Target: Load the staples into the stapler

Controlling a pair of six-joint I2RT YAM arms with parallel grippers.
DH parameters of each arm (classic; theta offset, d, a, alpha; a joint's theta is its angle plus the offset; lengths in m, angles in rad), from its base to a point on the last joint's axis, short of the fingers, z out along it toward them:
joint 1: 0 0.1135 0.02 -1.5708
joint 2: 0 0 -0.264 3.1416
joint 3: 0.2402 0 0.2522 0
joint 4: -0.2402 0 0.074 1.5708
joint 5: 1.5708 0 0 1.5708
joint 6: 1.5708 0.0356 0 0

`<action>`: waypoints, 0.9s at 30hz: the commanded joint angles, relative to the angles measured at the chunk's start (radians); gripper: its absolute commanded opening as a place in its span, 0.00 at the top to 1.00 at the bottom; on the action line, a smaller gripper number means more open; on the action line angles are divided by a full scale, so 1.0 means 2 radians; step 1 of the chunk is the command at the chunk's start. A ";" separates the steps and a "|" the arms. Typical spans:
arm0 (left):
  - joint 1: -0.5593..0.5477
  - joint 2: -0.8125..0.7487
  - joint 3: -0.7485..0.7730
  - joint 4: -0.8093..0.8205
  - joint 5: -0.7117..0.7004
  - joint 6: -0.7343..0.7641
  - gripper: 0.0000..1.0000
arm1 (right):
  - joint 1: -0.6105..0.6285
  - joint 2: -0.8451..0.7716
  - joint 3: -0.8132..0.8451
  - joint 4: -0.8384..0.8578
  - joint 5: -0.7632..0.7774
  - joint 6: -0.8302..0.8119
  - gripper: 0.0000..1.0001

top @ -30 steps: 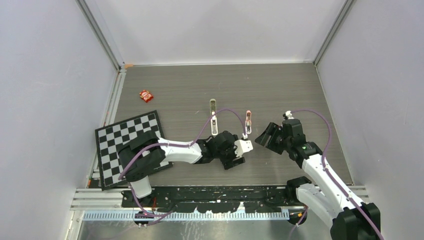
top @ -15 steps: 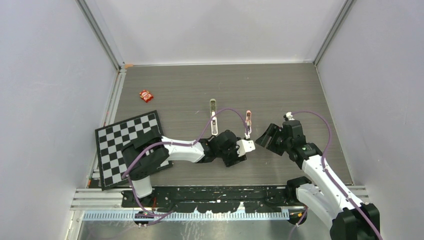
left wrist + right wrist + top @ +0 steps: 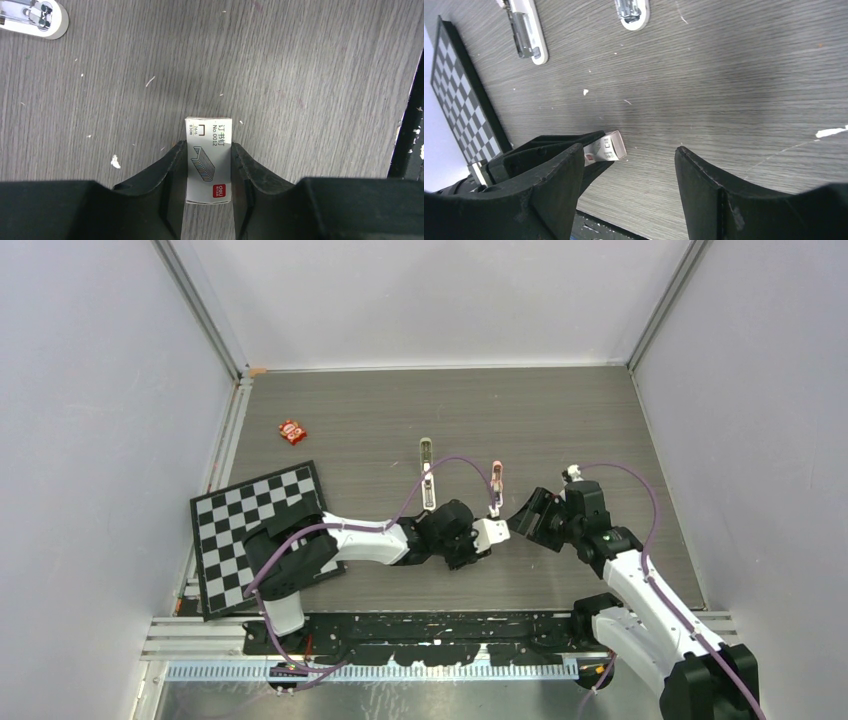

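A small white staple box [image 3: 208,160] with a staple drawing and a red logo sits between the fingers of my left gripper [image 3: 208,146], which press on both its long sides just above the table. The staples themselves are out of view. From the top view the box [image 3: 491,533] is hidden under my left gripper; my right gripper [image 3: 525,516] stands open a short way to its right [image 3: 629,150]. The pale stapler [image 3: 427,472] lies opened flat beyond the left gripper, and its metal-lined end [image 3: 526,35] shows in the right wrist view.
A pink stapler-like object [image 3: 495,485] lies just beyond the two grippers. A checkerboard [image 3: 255,530] rests at the left under the left arm. A small red packet [image 3: 292,431] lies far left. The table's dark front edge [image 3: 407,130] runs close by the left gripper.
My left gripper's jaws have closed in onto the white box. Both grippers have drawn a little nearer each other, the right one shifting left and opening slightly.
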 commanded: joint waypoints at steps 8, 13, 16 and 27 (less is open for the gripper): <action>0.040 -0.116 -0.083 0.057 0.021 -0.041 0.68 | -0.001 0.045 -0.017 0.132 -0.176 0.016 0.24; 0.051 -0.178 -0.120 0.074 0.032 -0.050 0.68 | -0.001 0.098 -0.027 0.208 -0.256 0.044 0.23; 0.057 -0.213 -0.139 0.089 0.034 -0.056 0.68 | -0.001 0.114 -0.032 0.243 -0.278 0.056 0.23; 0.076 -0.268 -0.158 0.126 0.064 -0.078 0.66 | 0.005 0.123 -0.044 0.311 -0.314 0.096 0.23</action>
